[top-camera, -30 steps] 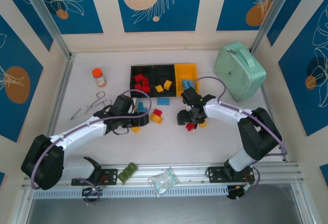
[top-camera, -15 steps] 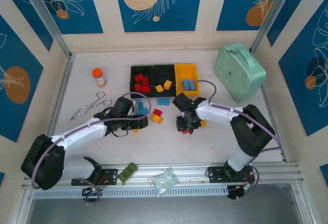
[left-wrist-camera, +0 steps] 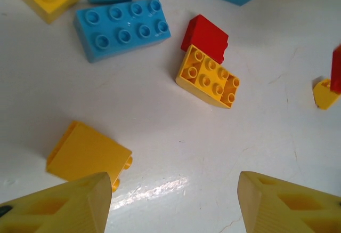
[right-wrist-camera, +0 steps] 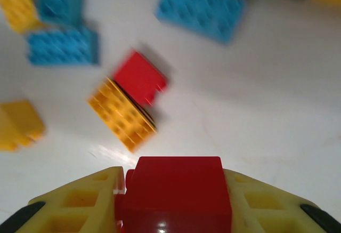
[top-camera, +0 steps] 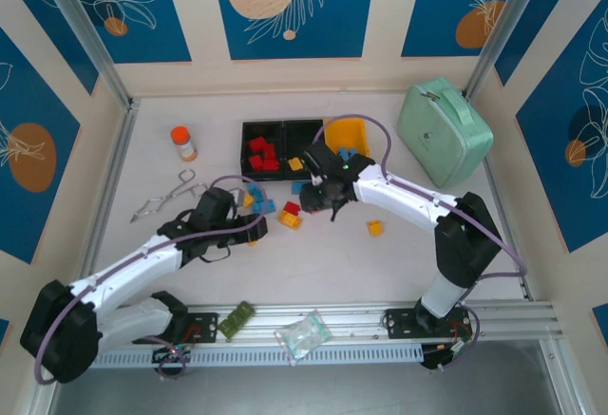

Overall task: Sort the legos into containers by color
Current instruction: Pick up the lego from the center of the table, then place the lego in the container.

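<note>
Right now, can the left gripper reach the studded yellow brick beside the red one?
Probably yes: the left gripper is open, with bare table up to the studded yellow brick; the red brick touches its far side.

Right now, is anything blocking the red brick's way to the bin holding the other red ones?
Nothing tall does. The right end effector grips the red brick; toward the left black bin only a blue brick lies flat, likely low enough to pass over.

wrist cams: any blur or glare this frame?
Right wrist: motion blur smears the loose plastic bricks; the red plastic brick in the right gripper is sharp, with a small highlight. Left wrist: sharp, glare streak on the white table between the fingers of the left gripper.
</note>
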### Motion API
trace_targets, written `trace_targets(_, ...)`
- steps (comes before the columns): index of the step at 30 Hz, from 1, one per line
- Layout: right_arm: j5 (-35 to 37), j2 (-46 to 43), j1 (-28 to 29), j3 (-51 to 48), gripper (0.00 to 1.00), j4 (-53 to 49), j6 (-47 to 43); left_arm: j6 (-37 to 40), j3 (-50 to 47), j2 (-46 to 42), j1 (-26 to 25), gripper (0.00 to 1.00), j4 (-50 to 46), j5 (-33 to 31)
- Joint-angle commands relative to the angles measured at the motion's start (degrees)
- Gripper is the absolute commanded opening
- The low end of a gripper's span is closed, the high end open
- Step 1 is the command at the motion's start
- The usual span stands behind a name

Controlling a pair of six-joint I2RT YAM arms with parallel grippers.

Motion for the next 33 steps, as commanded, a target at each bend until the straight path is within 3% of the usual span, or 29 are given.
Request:
trace_targets(1, -2.20, 5.39, 0.33, 6.48, 0.36, -0.59, -1.80, -2.33, -1.47, -3.74, -0.29, 0.64, -5.03, -3.97)
trace_targets(14, -2.56, 29.39, -2.58, 41.22, 0.37, -6.90, -2.16, -4.62, -5.15, -11.70, 0.16, 0.64, -10.15, -5.38)
trace_targets(26, 0.02, 48.84, -4.65, 70.24, 0.41, -14.97, -2.91, -5.15, -6.52, -12.62, 0.22, 0.64, -10.20, -4.98)
trace_targets(30, 0.11, 51.38, -5.38, 74.06, 0.43, -15.02, -2.90, -5.21, -6.78, -12.37, 0.22, 0.64, -9.76, -4.84)
trace_targets(33, 0.17, 51.66, -5.58, 74.02, 0.51, -13.92, -3.08, -5.35, -6.96, -11.92, 0.35, 0.64, -9.13, -4.56)
